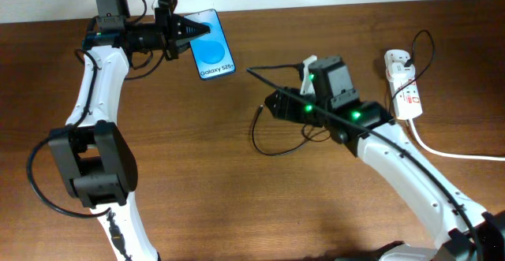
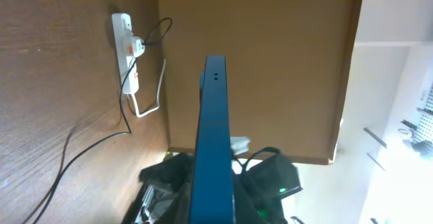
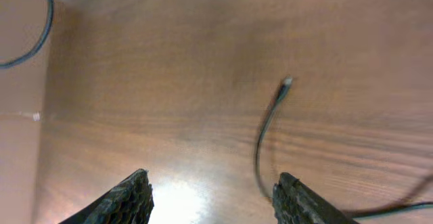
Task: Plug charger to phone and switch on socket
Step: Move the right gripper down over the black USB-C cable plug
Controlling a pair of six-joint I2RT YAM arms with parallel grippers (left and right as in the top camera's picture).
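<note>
Left gripper (image 1: 192, 32) is clamped on the phone (image 1: 213, 50), far left of the table (image 1: 197, 206), blue screen up; the phone is lifted clear of the table. Same overhead: right gripper (image 1: 272, 103) sits mid-table with the loose end of the charger (image 1: 256, 139) looped just near-left of it, well apart from the phone. Socket (image 1: 402, 83) lies at the far right with a plug seated in it. Left wrist view: phone (image 2: 213, 136) is seen edge-on, running straight out from the grip. Socket (image 2: 125, 48) is beyond it, and the charger (image 2: 121, 105) trails from the plug toward the near side. Switch position isn't readable. Right wrist view: right gripper (image 3: 211, 183) has its jaws apart with nothing between them. The charger (image 3: 267, 126) lies flat on the wood ahead, closer to the right finger, with the connector tip (image 3: 287, 82) free and pointing away. Status, as I read it: phone secured and mains end apparently plugged in. Left to do: grasp the connector, carry it to the phone's port, seat it, then flip the socket switch. Roughly early-middle.
</note>
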